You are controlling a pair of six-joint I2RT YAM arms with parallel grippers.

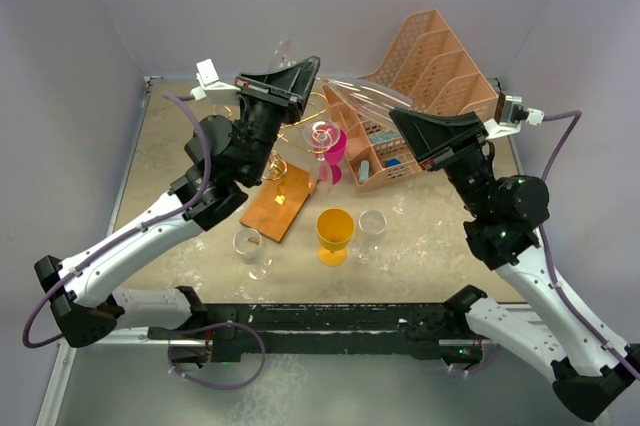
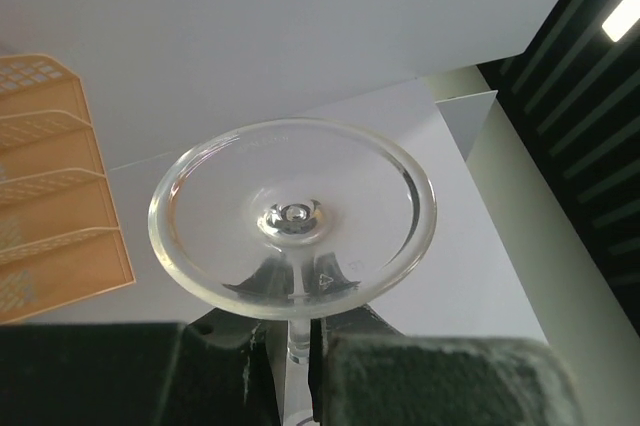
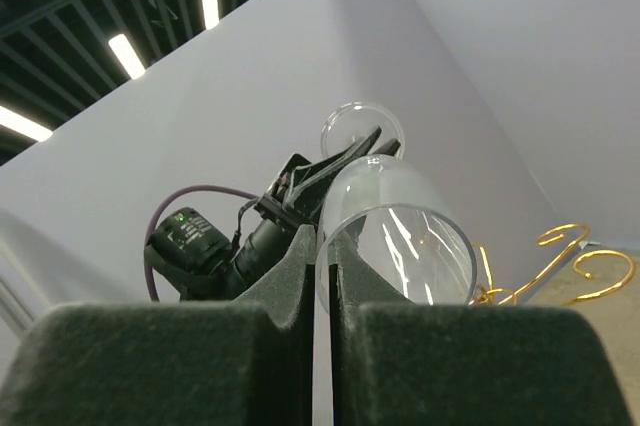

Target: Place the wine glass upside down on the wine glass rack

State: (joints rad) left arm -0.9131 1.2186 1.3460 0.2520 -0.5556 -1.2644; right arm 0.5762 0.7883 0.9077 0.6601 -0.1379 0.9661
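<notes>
A clear wine glass (image 1: 362,96) is held level in the air above the back of the table, between both arms. My left gripper (image 1: 308,74) is shut on its stem; in the left wrist view the round foot (image 2: 292,216) fills the frame above that gripper (image 2: 296,331). My right gripper (image 1: 400,121) is shut on the rim of the bowl (image 3: 395,231), which is pinched between its pads (image 3: 323,246). The wine glass rack (image 1: 275,208) stands below on its copper-brown base, and its gold scroll arms (image 3: 560,266) show in the right wrist view.
A magenta glass (image 1: 330,146) hangs or stands at the rack. A yellow glass (image 1: 334,234) and two clear glasses (image 1: 371,226) (image 1: 248,246) stand in front. A peach mesh organiser (image 1: 430,66) is at the back right. Grey walls surround the table.
</notes>
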